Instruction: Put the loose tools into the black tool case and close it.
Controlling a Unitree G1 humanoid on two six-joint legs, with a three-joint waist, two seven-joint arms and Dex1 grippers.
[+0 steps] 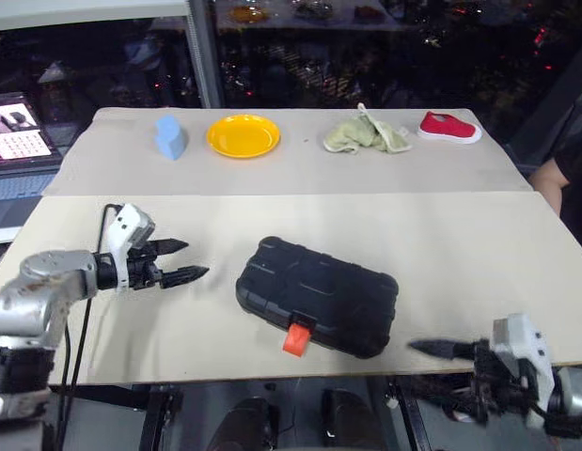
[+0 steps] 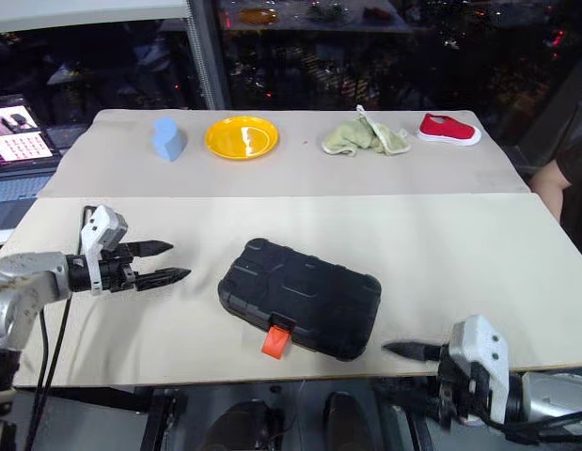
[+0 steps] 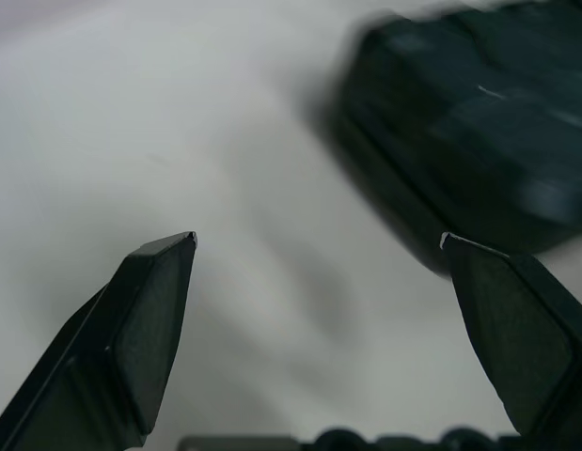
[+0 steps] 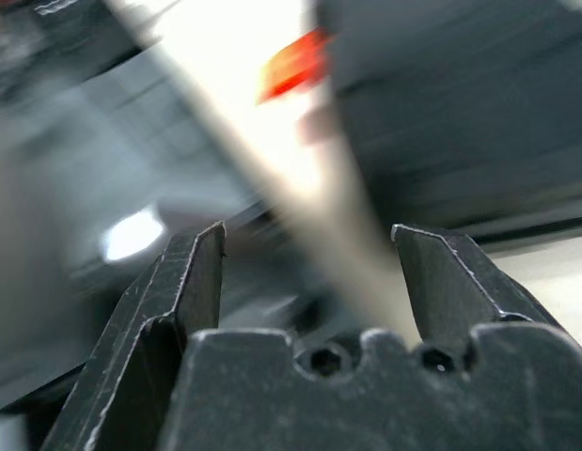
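Note:
The black tool case [image 1: 317, 296] lies shut in the middle of the near table, its orange latch tab [image 1: 296, 338] pointing toward the front edge. The loose tools are out of view. My left gripper [image 1: 196, 258] hovers open a short way to the left of the case, pointing at it, with nothing between its fingers; the left wrist view shows the case [image 3: 479, 122] ahead of it. My right gripper [image 4: 307, 230] sits at the table's front edge, right of the latch [image 4: 295, 61], open and empty, one finger [image 1: 441, 349] level with the edge.
Along the far table stand a blue block [image 1: 170, 137], a yellow plate [image 1: 243, 135], a crumpled greenish cloth [image 1: 368, 134] and a red shoe [image 1: 449, 127]. A laptop [image 1: 16, 132] sits off the left side. A person's arm [image 1: 554, 183] shows at the right edge. A black cable [image 1: 88, 310] hangs by my left arm.

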